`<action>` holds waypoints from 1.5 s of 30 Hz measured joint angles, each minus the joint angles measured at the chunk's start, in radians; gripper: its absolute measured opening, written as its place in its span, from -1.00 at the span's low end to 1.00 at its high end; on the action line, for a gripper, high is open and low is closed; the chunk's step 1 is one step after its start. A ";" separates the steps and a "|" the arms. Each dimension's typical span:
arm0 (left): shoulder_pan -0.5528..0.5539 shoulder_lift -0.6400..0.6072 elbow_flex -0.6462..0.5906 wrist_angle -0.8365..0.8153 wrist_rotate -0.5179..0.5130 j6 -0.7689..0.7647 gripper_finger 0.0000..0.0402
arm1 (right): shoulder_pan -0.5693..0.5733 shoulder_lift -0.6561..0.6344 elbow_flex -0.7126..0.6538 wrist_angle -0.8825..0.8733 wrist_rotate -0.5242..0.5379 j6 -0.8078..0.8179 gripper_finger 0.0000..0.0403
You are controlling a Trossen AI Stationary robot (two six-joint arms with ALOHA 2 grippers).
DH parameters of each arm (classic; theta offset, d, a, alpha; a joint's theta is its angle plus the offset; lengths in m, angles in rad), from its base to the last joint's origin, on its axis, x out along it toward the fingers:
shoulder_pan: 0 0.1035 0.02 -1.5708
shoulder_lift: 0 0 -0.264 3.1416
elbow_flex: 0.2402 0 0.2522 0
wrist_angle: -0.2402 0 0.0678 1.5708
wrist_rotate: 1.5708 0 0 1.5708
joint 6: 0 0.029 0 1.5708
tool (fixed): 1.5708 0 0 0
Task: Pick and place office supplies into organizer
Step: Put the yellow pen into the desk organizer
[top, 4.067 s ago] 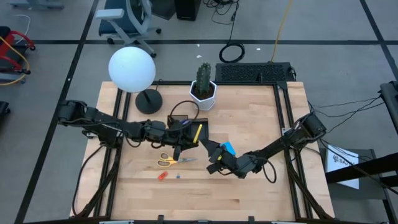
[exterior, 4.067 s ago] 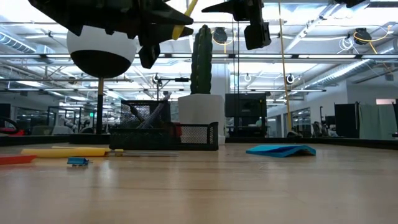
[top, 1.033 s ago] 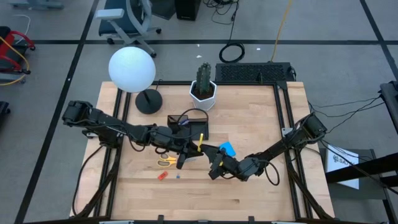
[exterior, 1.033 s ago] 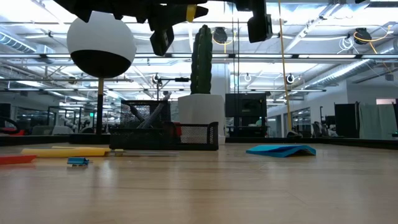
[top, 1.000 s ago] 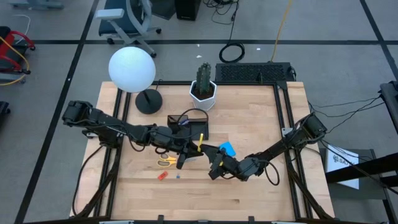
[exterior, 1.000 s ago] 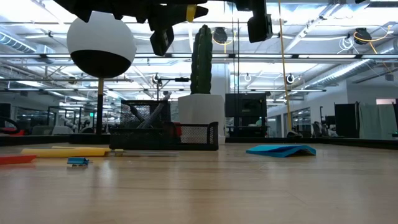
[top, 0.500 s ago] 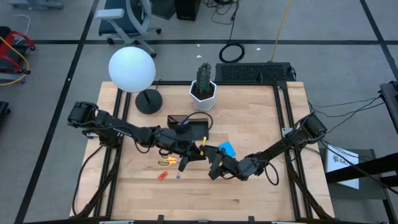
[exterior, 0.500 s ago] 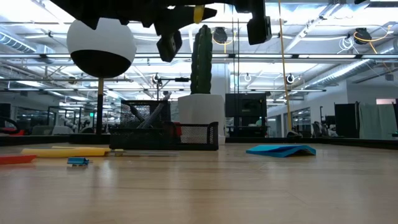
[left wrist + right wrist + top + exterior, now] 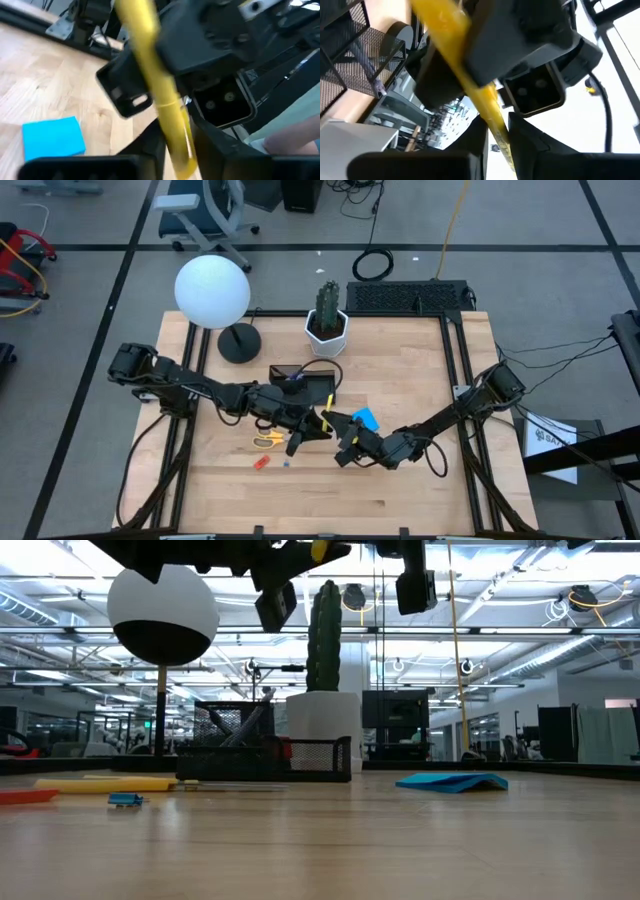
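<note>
The yellow pen (image 9: 325, 418) is up in the air over the middle of the desk (image 9: 400, 360), caught between both arms. In the left wrist view it runs as a yellow stick (image 9: 160, 90) straight down into that arm's own two dark fingers (image 9: 150, 145), which sit close on either side of it, so the left gripper (image 9: 312, 426) has its jaws nearly closed on the pen. The right wrist view shows the same thing from the other side: the pen (image 9: 470, 80) passes down between the right arm's fingers (image 9: 525, 142), so the right gripper (image 9: 338, 423) has narrow jaws around it too. Both grippers meet just in front of the organizer (image 9: 301, 385), tips almost touching each other.

The organizer itself is a black mesh tray sitting near the cactus pot (image 9: 327, 330), and in the low view a couple of thin pens (image 9: 243, 720) lean inside it. The blue sticky-note pad (image 9: 366, 419) lies flat on the desk just beside the right gripper. The yellow-handled scissors (image 9: 267, 439) lie on the wood below the left arm, and the small red-orange piece (image 9: 261, 463) sits a bit nearer the front edge, with a tiny blue bit (image 9: 286, 463) next to it.

Further out, the round white lamp (image 9: 211, 290) stands at the back left, and the black keyboard (image 9: 408, 297) lies along the back edge.
</note>
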 joint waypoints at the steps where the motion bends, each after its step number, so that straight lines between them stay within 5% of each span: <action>1: 0.000 -0.001 0.001 0.005 0.005 0.004 -0.50 | 0.000 0.001 0.000 0.011 0.001 0.008 -0.79; 8: 0.017 -0.005 0.004 0.060 0.087 0.047 -0.07 | -0.002 0.001 0.000 0.039 0.018 0.029 -0.86; 15: 0.017 -0.101 0.001 -0.065 0.038 0.135 0.08 | -0.005 0.000 0.002 0.078 0.032 0.034 -0.86; 18: 0.012 -0.171 0.002 -0.196 -0.067 0.155 0.08 | -0.005 -0.003 0.001 0.091 0.049 0.032 -0.86; 23: -0.034 -0.274 -0.003 -0.418 -0.388 0.189 0.08 | -0.004 -0.018 0.002 0.106 0.053 0.099 -0.86; 29: -0.135 -0.348 0.001 -0.468 -0.686 0.276 0.09 | -0.045 -0.041 0.002 0.093 -0.011 0.301 -0.86; 33: -0.201 -0.378 0.000 -0.465 -0.849 0.344 0.09 | -0.100 -0.060 0.002 0.013 -0.122 0.568 -0.86; 37: -0.251 -0.390 -0.001 -0.471 -0.980 0.393 0.09 | -0.181 -0.080 0.002 -0.144 -0.347 0.946 -0.86; 45: -0.293 -0.429 0.000 -0.514 -1.060 0.432 0.09 | -0.387 -0.080 0.002 -0.213 -0.846 1.575 -0.86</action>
